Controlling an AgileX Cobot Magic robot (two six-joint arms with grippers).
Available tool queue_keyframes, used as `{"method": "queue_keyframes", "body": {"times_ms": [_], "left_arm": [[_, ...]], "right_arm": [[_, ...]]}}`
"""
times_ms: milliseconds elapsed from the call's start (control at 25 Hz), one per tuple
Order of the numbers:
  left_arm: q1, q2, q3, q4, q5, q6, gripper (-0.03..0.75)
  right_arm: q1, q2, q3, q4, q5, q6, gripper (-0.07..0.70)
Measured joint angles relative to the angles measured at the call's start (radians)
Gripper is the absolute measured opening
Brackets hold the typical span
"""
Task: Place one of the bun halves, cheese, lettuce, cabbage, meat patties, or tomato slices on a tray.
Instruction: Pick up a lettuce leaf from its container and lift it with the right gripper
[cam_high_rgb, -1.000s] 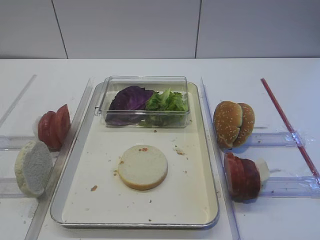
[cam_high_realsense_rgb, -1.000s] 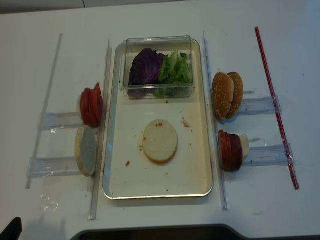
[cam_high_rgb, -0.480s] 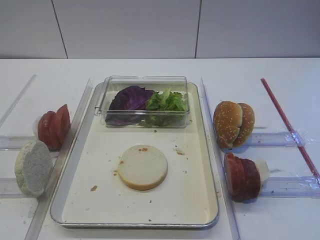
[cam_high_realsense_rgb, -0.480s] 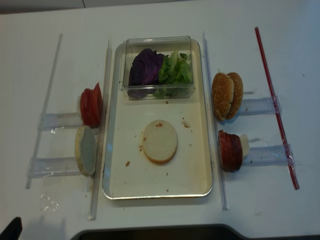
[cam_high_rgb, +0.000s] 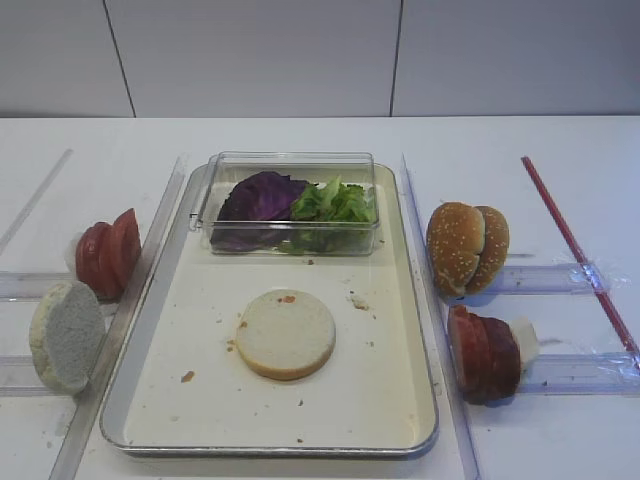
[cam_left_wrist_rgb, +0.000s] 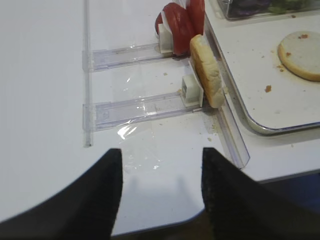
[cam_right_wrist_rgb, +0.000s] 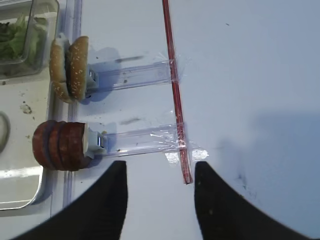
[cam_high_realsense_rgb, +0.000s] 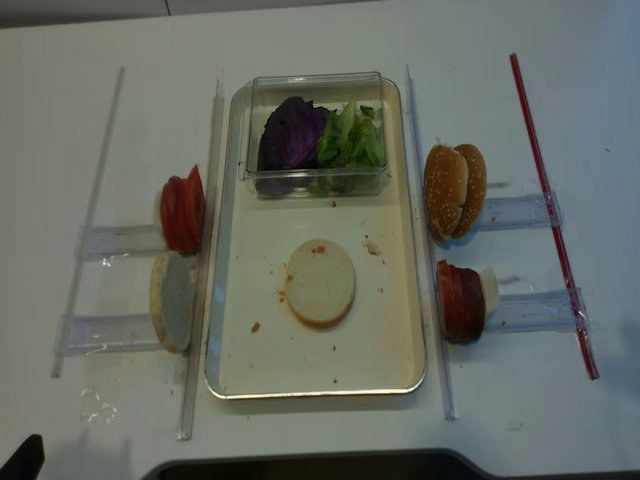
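Silvery metal tray (cam_high_rgb: 420, 340) with pale bun half (cam_high_rgb: 286, 333) centre in overhead views, wrist views alone show right gripper (cam_right_wrist_rgb: 160, 200) and left gripper (cam_left_wrist_rgb: 161, 192), both spread, empty

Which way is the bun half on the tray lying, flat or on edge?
Flat. The bun half lies pale cut face up on the tray floor, its full round outline showing in both high views, nothing stacked on it.

A small clear plastic box (cam_high_rgb: 290, 203) sits at the far end, in the middle. A long red stick (cam_high_rgb: 577, 250) lies on the white table (cam_high_rgb: 560, 150) at the right — its near end crosses two clear plastic rails (cam_high_rgb: 560, 277). More clear rails (cam_high_realsense_rgb: 95, 327) lie on the left.
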Motion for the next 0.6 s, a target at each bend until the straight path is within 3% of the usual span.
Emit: {"method": "queue_keyframes", "body": {"times_ms": [280, 600], "left_arm": [[0.0, 0.0, 0.0, 0.0, 0.0, 0.0, 0.346], [0.0, 0.0, 0.0, 0.0, 0.0, 0.0, 0.346]], "right_arm": [[0.0, 0.312, -0.233, 0.001, 0.09, 0.01, 0.468], [0.0, 0.591, -0.504, -0.006, 0.096, 0.053, 0.482]]}}
